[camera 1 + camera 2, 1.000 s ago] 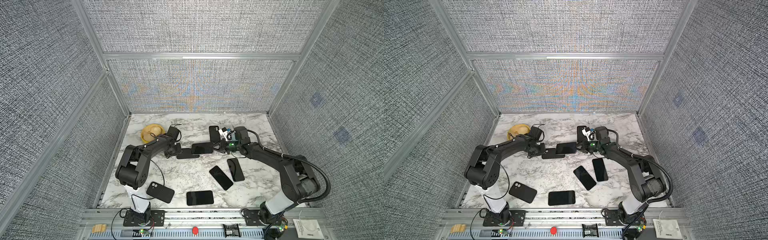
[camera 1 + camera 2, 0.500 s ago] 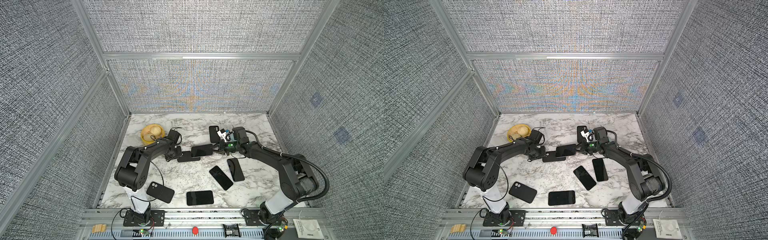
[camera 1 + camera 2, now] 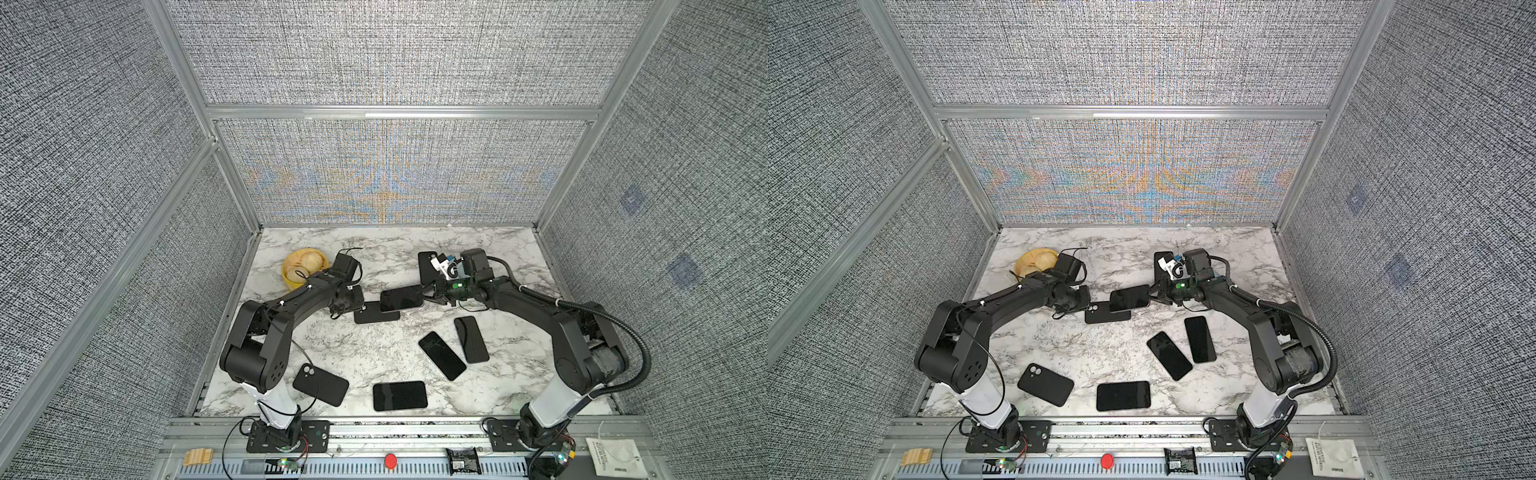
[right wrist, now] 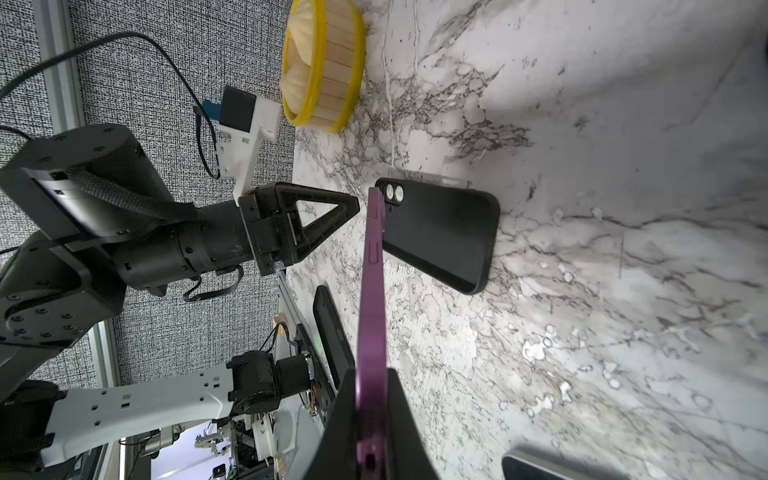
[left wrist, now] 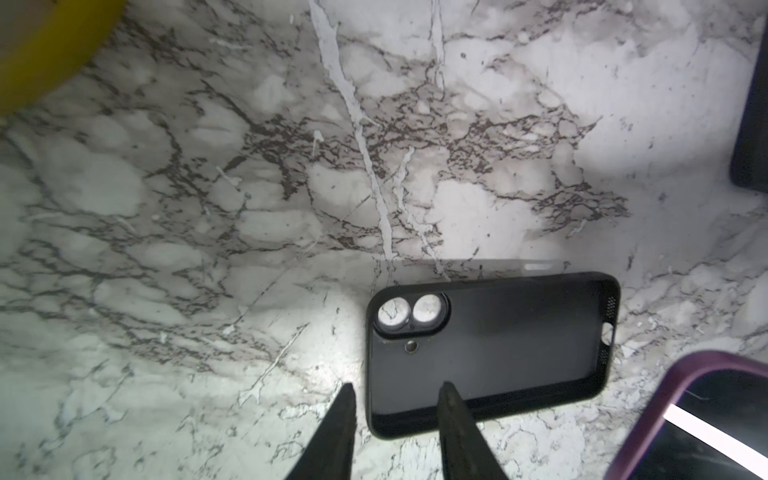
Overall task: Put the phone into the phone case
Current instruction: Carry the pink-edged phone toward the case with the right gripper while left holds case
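The right end effector (image 4: 371, 388) is seen clamped on one short end of the phone (image 4: 371, 266). The phone is held roughly level, screen up, off the worktop (image 3: 357, 349) and not in the phone case (image 5: 498, 353). In both top views its free end is seen over one end of the phone case (image 3: 376, 316).

The left end effector (image 5: 395, 388) is shown with its fingers apart and nothing between them, set at the case's long edge near the camera end. Contact cannot be told.

A white marble-patterned worktop is seen, enclosed by grey woven panels (image 3: 395, 54) in aluminium framing.

The case is black and empty. It lies flat, open side up, and marble is seen through its camera cutout. The phone's rim is purple and its screen is dark.

Both arms are stretched low from the near rail towards the middle. A yellow-rimmed basket (image 3: 305, 268) is seen behind the left arm, and three more dark phones (image 3: 400, 395) (image 3: 441, 360) (image 3: 471, 339) lie nearer the front.
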Controlling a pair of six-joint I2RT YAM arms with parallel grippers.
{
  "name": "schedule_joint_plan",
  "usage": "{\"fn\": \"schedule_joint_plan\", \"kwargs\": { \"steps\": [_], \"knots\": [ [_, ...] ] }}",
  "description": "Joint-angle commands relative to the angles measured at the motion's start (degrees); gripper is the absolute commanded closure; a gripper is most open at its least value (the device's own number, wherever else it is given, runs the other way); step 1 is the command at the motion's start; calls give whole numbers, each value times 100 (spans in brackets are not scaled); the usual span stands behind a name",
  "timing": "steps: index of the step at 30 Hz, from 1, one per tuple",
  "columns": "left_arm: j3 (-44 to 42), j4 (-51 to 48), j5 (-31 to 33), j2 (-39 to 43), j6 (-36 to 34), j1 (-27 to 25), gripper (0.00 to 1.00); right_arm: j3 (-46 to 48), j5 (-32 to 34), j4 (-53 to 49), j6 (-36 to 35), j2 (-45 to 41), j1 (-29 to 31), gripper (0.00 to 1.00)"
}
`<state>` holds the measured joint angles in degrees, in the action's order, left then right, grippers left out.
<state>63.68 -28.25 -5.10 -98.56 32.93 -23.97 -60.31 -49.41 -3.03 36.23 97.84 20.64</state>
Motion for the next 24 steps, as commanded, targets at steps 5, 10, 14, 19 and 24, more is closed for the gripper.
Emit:
{"fn": "schedule_joint_plan", "kwargs": {
  "steps": [5,10,14,19,24],
  "knots": [
    [-134,244,-773,140,-33,217,62,-435,-442,-13,-9,369,40,100],
    [-274,528,-1365,114,30,538,61,-560,-628,-29,135,628,121,100],
    [-373,702,-1649,135,43,716,60,-644,-783,194,397,841,159,100],
    [-550,832,-1772,229,138,735,44,-767,-782,162,433,1024,311,100],
    [-622,1006,-1834,194,244,806,37,-856,-806,302,561,1294,471,100]
  ]
}}
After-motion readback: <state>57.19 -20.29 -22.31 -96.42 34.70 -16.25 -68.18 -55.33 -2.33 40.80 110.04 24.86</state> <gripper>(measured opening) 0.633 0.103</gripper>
